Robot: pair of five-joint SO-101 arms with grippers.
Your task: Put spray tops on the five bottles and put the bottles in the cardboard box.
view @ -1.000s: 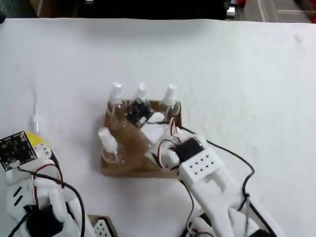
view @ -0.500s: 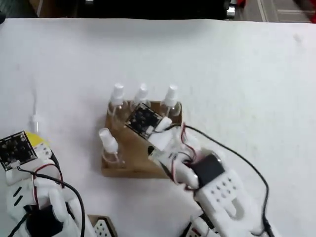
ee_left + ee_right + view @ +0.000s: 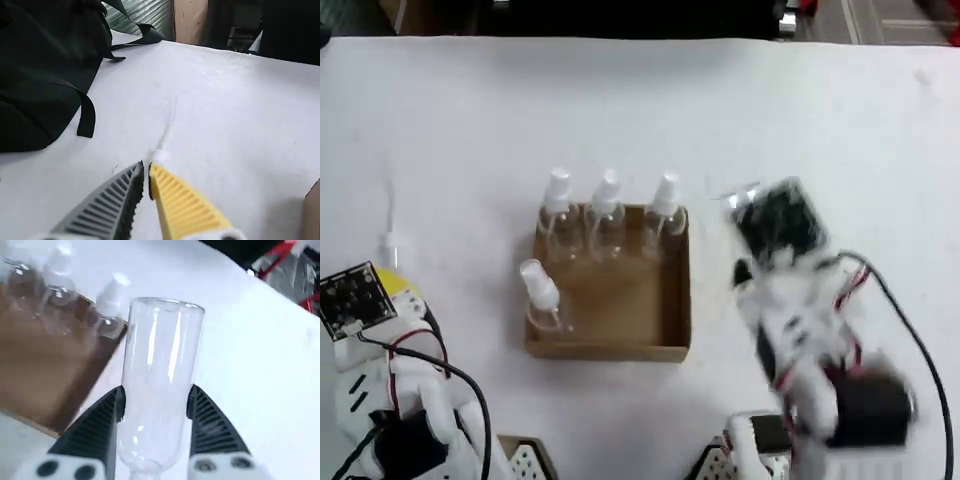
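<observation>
The right hand (image 3: 156, 394) grips a clear, capless plastic bottle (image 3: 162, 340) around its body, above the white worktop (image 3: 820, 120) beside the brown cardboard box (image 3: 608, 350). Likely light, slick and squashable, it needs gentle mid-body pressure.

Right gripper (image 3: 156, 396) pulls up and back out of the box (image 3: 681, 285). It is now right of the box, over the table, clamped on a clear bottle (image 3: 162, 355).

Glossy clear bottle (image 3: 157, 385), matt cardboard box (image 3: 620, 305)
</observation>
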